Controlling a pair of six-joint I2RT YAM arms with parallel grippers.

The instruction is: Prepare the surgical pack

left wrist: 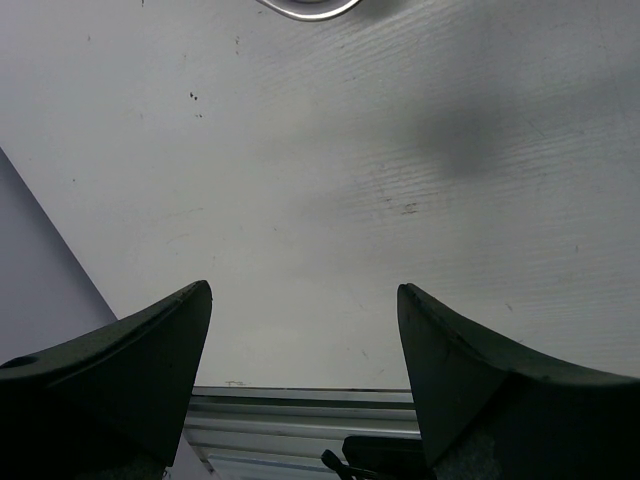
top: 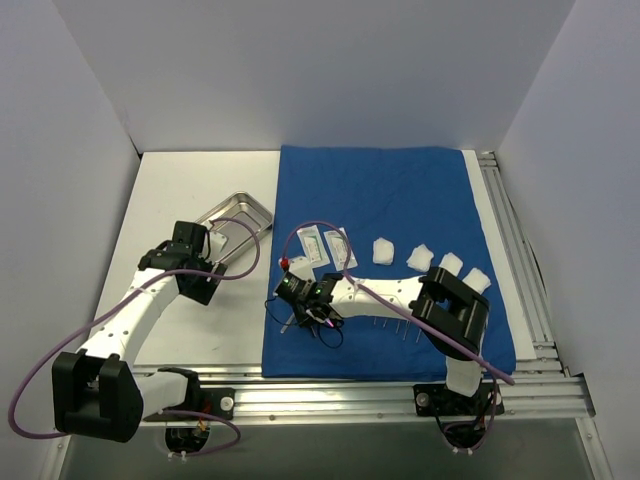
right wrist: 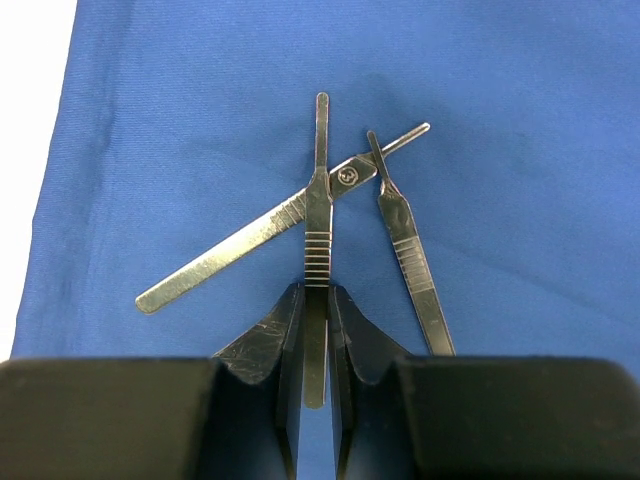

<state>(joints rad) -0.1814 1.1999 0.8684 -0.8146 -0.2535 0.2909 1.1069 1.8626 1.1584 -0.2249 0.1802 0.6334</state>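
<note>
Stamp on the slanted handle (right wrist: 230, 245) is too small to read. Right gripper (right wrist: 317, 292), low over the blue drape (right wrist: 180, 100), pinches the middle handle (right wrist: 318, 215). Left gripper (left wrist: 303, 290) hangs wide apart above the table (left wrist: 320, 200), steel tray (left wrist: 305, 8) at its 12 o'clock.

Top view down on table (top: 180, 190) and drape (top: 400, 190), left wrist close over table, right over drape

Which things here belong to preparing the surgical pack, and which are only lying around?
Belong to the job: blue drape, steel tray, two sachets, four gauze wads, metal instruments.

Not part of it: purple cables, aluminium rail, white table.
</note>
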